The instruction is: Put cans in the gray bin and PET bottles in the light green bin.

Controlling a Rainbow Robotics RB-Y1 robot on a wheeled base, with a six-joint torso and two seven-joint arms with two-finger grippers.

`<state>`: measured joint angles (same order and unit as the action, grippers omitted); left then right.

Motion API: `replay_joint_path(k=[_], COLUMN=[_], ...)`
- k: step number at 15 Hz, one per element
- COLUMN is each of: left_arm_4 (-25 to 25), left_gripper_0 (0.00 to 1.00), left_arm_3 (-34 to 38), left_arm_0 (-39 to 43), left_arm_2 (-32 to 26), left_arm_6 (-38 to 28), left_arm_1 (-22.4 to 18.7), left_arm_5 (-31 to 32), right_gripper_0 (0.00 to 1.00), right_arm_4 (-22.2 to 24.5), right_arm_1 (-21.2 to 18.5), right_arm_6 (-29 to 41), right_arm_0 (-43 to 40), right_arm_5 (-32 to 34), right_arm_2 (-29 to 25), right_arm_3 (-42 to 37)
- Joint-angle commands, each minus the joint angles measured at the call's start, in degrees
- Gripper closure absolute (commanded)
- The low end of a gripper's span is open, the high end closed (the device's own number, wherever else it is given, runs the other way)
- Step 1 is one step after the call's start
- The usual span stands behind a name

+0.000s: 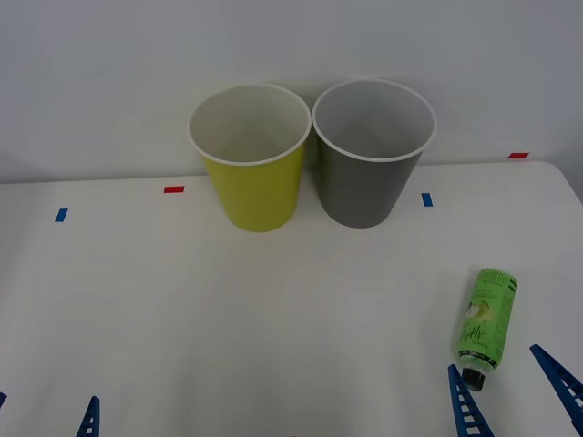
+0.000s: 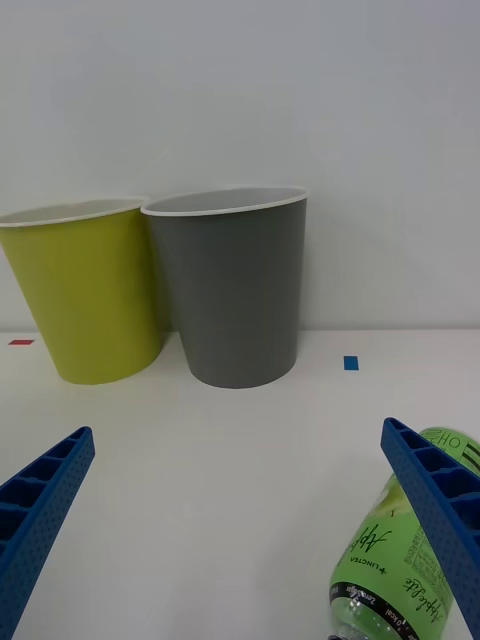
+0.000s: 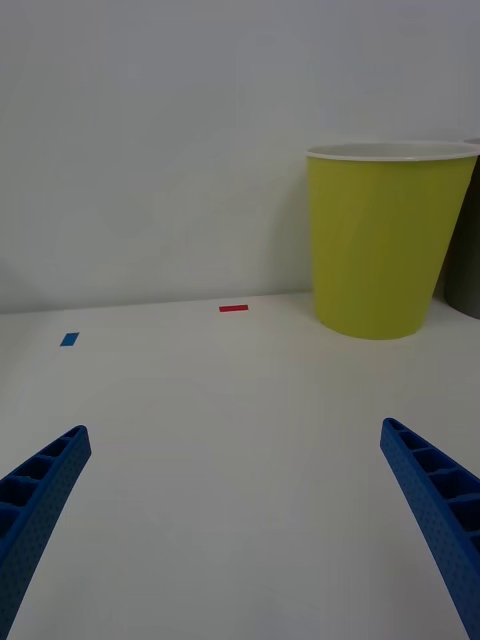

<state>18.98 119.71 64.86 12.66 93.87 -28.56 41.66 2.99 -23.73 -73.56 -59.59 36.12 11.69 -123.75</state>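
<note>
Near edge, lower right of front view: right hand open, fingers wide apart, either side of the bottle's cap end. Bottle lies on its side on the white desk, cap toward the hand. Lower left: left hand open, high over bare desk. Far, upper centre: light green bin & gray bin upright, side by side, rims touching; nothing seen inside either.

My left gripper hangs wide apart over the white table, facing the light green bin.
</note>
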Motion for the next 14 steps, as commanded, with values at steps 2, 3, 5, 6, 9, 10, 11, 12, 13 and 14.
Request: replay_joint_path(k=[2, 3, 5, 6, 9, 10, 11, 12, 13, 14], left_arm_4=[0.0, 0.0, 0.0, 0.0, 0.0, 0.0, 0.0, 0.0, 0.0, 0.0], left_gripper_0=[0.0, 0.0, 0.0, 0.0, 0.0, 0.0, 0.0, 0.0, 0.0, 0.0], left_arm_3=[0.0, 0.0, 0.0, 0.0, 0.0, 0.0, 0.0, 0.0, 0.0, 0.0], left_arm_0=[0.0, 0.0, 0.0, 0.0, 0.0, 0.0, 0.0, 0.0, 0.0, 0.0], left_arm_2=[0.0, 0.0, 0.0, 0.0, 0.0, 0.0, 0.0, 0.0, 0.0, 0.0], left_arm_6=[0.0, 0.0, 0.0, 0.0, 0.0, 0.0, 0.0, 0.0, 0.0, 0.0], left_arm_1=[0.0, 0.0, 0.0, 0.0, 0.0, 0.0, 0.0, 0.0, 0.0, 0.0], left_arm_5=[0.0, 0.0, 0.0, 0.0, 0.0, 0.0, 0.0, 0.0, 0.0, 0.0], right_gripper_0=[0.0, 0.0, 0.0, 0.0, 0.0, 0.0, 0.0, 0.0, 0.0, 0.0], right_arm_4=[0.0, 0.0, 0.0, 0.0, 0.0, 0.0, 0.0, 0.0, 0.0, 0.0], right_arm_1=[0.0, 0.0, 0.0, 0.0, 0.0, 0.0, 0.0, 0.0, 0.0, 0.0], right_arm_6=[0.0, 0.0, 0.0, 0.0, 0.0, 0.0, 0.0, 0.0, 0.0, 0.0], right_arm_0=[0.0, 0.0, 0.0, 0.0, 0.0, 0.0, 0.0, 0.0, 0.0, 0.0], right_arm_5=[0.0, 0.0, 0.0, 0.0, 0.0, 0.0, 0.0, 0.0, 0.0, 0.0], right_arm_2=[0.0, 0.0, 0.0, 0.0, 0.0, 0.0, 0.0, 0.0, 0.0, 0.0], right_arm_3=[0.0, 0.0, 0.0, 0.0, 0.0, 0.0, 0.0, 0.0, 0.0, 0.0])
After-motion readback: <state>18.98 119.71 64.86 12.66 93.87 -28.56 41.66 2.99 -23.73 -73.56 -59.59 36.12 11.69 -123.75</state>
